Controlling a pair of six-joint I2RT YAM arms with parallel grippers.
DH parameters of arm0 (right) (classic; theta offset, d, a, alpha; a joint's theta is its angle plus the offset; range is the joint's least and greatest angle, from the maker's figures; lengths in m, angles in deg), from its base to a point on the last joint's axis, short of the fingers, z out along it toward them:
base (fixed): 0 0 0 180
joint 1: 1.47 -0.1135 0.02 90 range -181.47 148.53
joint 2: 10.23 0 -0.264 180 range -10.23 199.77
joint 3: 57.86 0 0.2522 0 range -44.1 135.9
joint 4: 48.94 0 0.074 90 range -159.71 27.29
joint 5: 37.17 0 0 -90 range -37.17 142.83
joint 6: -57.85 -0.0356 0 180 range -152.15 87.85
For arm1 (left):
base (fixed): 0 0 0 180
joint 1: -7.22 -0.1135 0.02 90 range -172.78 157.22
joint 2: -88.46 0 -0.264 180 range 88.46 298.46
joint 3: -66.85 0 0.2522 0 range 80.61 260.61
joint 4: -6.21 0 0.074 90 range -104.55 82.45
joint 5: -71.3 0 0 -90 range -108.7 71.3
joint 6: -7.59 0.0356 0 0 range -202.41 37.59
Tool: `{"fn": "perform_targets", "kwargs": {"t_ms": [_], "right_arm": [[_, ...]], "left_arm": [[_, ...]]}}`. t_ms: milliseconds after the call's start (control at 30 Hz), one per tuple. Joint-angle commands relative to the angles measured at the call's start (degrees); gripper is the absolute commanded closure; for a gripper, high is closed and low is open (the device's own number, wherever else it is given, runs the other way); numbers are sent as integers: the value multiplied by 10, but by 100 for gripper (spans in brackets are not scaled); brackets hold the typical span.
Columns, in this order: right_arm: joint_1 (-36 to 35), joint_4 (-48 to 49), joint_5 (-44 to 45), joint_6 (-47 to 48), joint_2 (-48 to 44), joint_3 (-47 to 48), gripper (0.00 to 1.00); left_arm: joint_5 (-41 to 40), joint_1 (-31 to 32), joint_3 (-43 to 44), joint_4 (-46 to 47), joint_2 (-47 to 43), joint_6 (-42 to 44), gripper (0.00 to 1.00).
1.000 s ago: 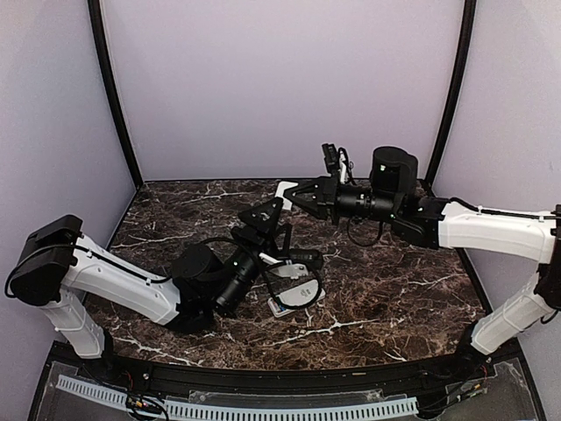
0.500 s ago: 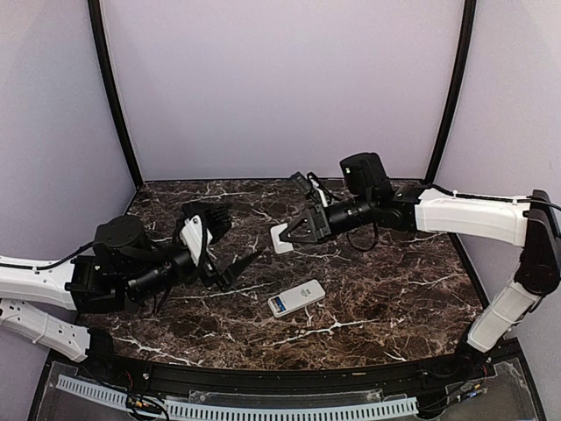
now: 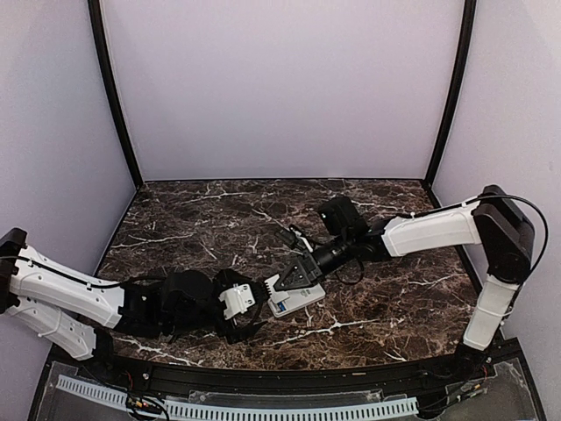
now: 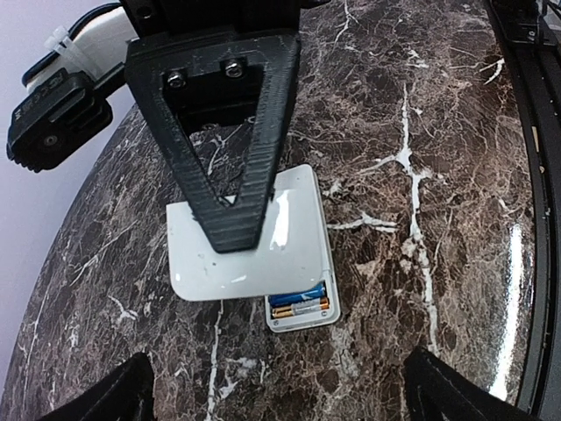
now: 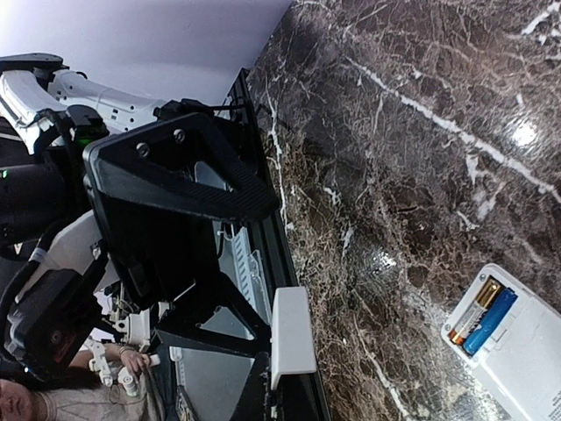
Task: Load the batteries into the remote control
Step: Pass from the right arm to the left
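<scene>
The remote control [image 3: 305, 296] lies flat on the dark marble table [image 4: 421, 132], toward its near edge and about midway across. The battery bay at the remote's end is uncovered, and the batteries [image 4: 296, 303] sit in it side by side, one bluish and one tan. The right gripper [image 3: 294, 274] reaches in from the remote's far right. Its jaws are closed on a small flat white cover [image 4: 219, 263], which it holds tilted well above the remote. The left gripper [image 4: 289, 390] is low on the remote's near left side, close to it but apart, with its jaws spread wide and gripping nothing.
</scene>
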State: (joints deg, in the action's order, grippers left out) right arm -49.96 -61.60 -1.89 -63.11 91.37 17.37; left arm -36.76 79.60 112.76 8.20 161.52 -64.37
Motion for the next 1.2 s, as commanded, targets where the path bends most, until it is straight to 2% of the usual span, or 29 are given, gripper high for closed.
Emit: {"fn": "perform_targets", "kwargs": {"t_ms": [0, 100, 267, 433, 567, 667, 900, 1167], "right_arm": [[-12, 73, -30, -13, 24, -26, 100], [-17, 104, -41, -25, 37, -36, 100], [-21, 138, -35, -40, 59, -43, 100], [-23, 186, -44, -66, 77, -50, 100], [-27, 179, -31, -62, 82, -49, 100], [-28, 183, -31, -65, 85, -51, 100], [-34, 179, -29, -66, 99, -51, 100], [-44, 202, -29, -82, 124, -44, 100]], "left_arm": [[20, -15, -78, 190, 2, -18, 1], [68, -33, -117, 260, 15, -37, 1], [87, -36, -131, 336, 72, -22, 1], [112, -36, -159, 516, 161, 5, 2], [133, -36, -178, 658, 238, 40, 4], [128, -36, -176, 692, 276, 42, 5], [90, -38, -179, 731, 288, 38, 5], [99, -39, -170, 716, 284, 15, 8]]}}
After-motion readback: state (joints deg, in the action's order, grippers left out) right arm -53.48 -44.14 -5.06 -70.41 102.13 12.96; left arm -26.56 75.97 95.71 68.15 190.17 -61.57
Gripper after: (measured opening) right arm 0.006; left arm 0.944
